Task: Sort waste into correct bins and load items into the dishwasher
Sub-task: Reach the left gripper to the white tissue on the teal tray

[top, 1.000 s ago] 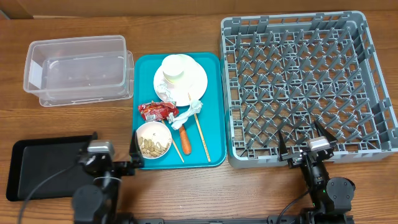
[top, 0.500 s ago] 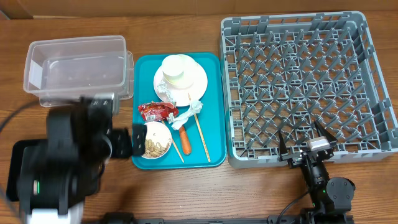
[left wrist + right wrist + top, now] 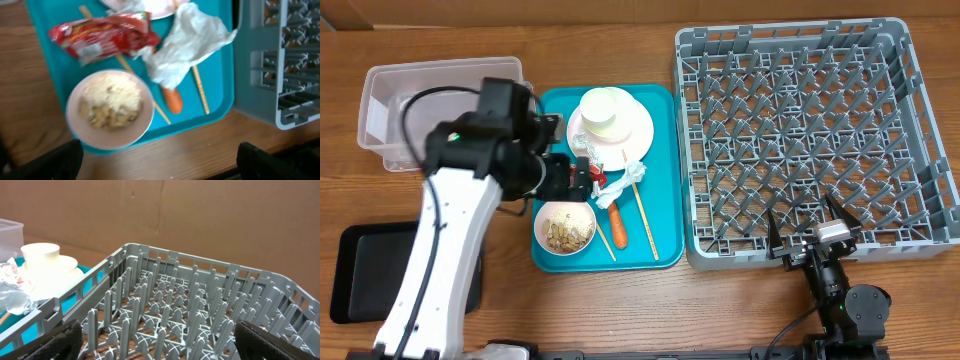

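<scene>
TABLE-TOP SORTING RIG: The left arm stretches from the near-left corner of the table (image 3: 650, 310) over the teal tray (image 3: 667, 150). Its gripper (image 3: 582, 180) hangs above the red wrapper (image 3: 102, 36), jaws spread wide and nothing between them. The wrapper lies on the tray's left half, just beyond the bowl (image 3: 115, 142), and touches the tissue (image 3: 185, 45) to its right. The bowl, at the tray's near-left corner, holds beige scraps (image 3: 110, 105) and rice. The carrot (image 3: 173, 99) pokes out from under the tissue's near edge and lies between the two chopsticks (image 3: 200, 90). One chopstick runs beneath the tissue. The other passes under the wrapper and along the bowl's right rim. At the tray's far end the cup (image 3: 605, 108) stands on the plate (image 3: 640, 128).

The clear tub (image 3: 380, 110) sits left of the teal tray on the far side, partly hidden by the arm. The black tray (image 3: 355, 270) lies at the near-left, with the arm crossing above it. The grey rack (image 3: 790, 130) fills the right of the table, just beside the teal tray. The right gripper (image 3: 808, 232) sits at the rack's near edge, jaws parted wide and grasping nothing. Its wrist camera looks across the upright pegs toward the back wall, with the cup and plate at the left edge. All the waste and all the dishes lie on the teal tray
</scene>
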